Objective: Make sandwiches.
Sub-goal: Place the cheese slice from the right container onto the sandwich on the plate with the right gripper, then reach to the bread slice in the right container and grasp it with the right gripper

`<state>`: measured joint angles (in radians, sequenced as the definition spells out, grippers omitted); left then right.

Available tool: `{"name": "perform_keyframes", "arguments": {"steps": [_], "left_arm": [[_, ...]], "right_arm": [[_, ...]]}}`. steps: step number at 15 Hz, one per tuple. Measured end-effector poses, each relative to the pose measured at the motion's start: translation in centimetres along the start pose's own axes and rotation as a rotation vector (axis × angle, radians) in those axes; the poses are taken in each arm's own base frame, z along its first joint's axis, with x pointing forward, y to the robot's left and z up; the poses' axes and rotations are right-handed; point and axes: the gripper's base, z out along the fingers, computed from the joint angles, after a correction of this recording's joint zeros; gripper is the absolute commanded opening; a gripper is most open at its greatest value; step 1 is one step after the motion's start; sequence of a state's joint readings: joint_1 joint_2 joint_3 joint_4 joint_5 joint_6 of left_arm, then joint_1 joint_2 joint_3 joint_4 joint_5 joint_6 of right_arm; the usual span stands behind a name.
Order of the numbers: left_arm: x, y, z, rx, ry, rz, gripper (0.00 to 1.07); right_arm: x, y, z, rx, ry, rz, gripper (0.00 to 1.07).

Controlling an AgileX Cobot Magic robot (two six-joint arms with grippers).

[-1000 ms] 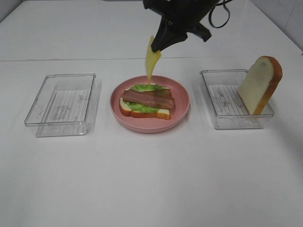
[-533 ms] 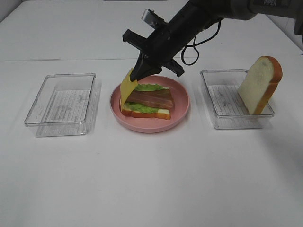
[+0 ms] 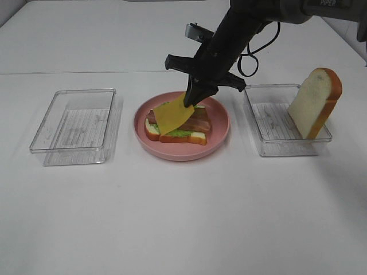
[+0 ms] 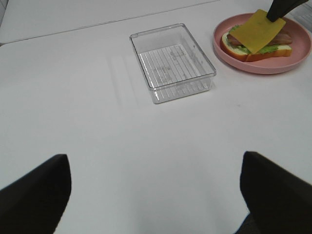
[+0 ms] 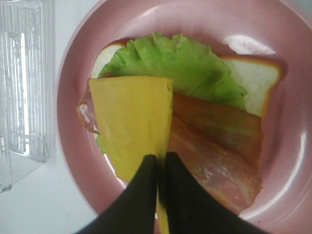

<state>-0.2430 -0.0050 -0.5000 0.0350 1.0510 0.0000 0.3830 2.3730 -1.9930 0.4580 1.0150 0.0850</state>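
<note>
**Cheese slice held over the open sandwich on the pink plate**

My right gripper (image 3: pixel 192 97) is over the pink plate (image 3: pixel 221 134), jaws pinched together on one edge of the yellow cheese slice (image 3: pixel 172 114). In my right wrist view the two fingers (image 5: pixel 141 192) meet on the cheese (image 5: pixel 129 119), which drapes across the stack below.

Stack on the plate, bottom up: white bread slice with orange-brown crust (image 3: pixel 186 137), green lettuce leaf (image 5: pixel 183 66), ham slice and brown bacon strip (image 5: pixel 219 146). The cheese lies over the side of the stack nearer the clear tray (image 3: pixel 74 123) on the left; the far part of the bacon and lettuce is uncovered.

Second bread slice (image 3: pixel 315 103) stands tilted, leaning on the right side edge of the right clear tray (image 3: pixel 269 143), well apart from the plate.

My left gripper (image 4: pixel 156 195) hangs above bare table (image 4: pixel 97 146), fingers (image 4: pixel 34 195) wide apart, nothing between them. The left tray (image 4: pixel 170 63) and plate (image 4: pixel 292 66) are ahead of it.
</note>
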Motion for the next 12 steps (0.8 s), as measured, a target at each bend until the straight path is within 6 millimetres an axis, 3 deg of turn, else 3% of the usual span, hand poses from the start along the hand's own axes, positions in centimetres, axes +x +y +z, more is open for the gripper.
{"name": "perform_keyframes", "arguments": {"steps": [2,4,7,10,11,12], "left_arm": [[0.0,0.0,0.0,0.000,0.000,0.000,0.89],[0.0,0.0,0.0,0.000,0.000,0.000,0.89],[0.0,0.0,0.0,0.000,0.000,0.000,0.89],[0.0,0.0,0.0,0.000,0.000,0.000,0.89],[0.0,0.0,0.0,0.000,0.000,0.000,0.89],[0.0,0.0,0.0,0.000,0.000,0.000,0.89]], "right_arm": [[-0.1,-0.1,0.0,0.008,-0.007,0.010,0.51],[-0.2,-0.2,0.0,0.023,-0.022,0.009,0.71],[-0.3,-0.4,-1.3,0.093,-0.054,-0.038,0.72],[-0.2,0.0,-6.4,0.149,-0.134,-0.082,0.72],[-0.3,-1.2,-9.6,0.154,-0.175,-0.056,0.72],[-0.3,-2.0,-11.4,0.161,-0.199,-0.040,0.72]]}}
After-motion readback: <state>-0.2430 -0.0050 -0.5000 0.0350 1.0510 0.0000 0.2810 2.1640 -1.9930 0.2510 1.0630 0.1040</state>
